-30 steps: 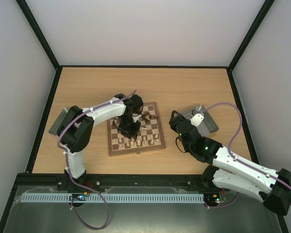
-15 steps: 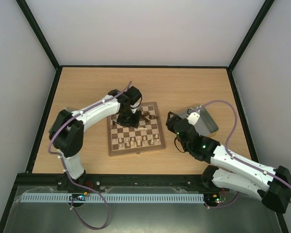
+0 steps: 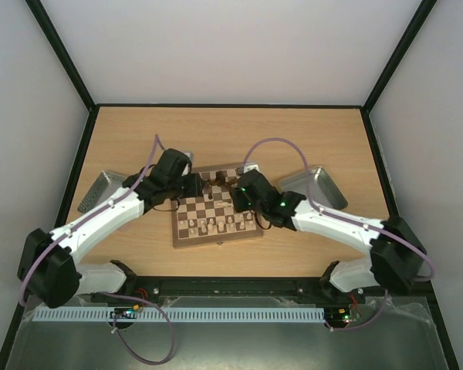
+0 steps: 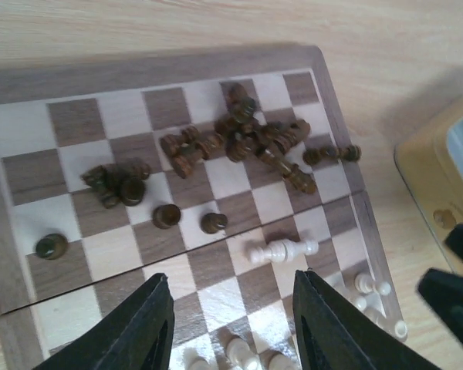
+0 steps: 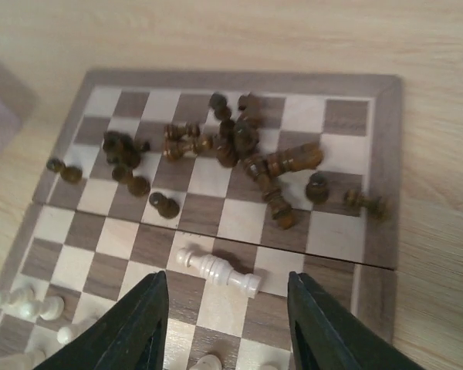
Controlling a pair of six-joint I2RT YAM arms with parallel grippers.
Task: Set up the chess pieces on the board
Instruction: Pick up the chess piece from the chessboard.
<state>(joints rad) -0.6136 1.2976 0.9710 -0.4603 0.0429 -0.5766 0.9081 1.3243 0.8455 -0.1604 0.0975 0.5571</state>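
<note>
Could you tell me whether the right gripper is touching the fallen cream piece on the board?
Apart. In the right wrist view, bare board separates the right gripper from the fallen cream piece.

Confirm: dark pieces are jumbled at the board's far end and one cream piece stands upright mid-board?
No: that cream piece lies on its side, as the right wrist view shows. The dark pieces are jumbled at the far end of the board.

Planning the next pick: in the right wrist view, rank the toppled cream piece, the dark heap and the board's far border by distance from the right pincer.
1. Toppled cream piece, directly before the right pincer.
2. Dark heap, mid-board.
3. Board's far border, beyond the heap.
</note>
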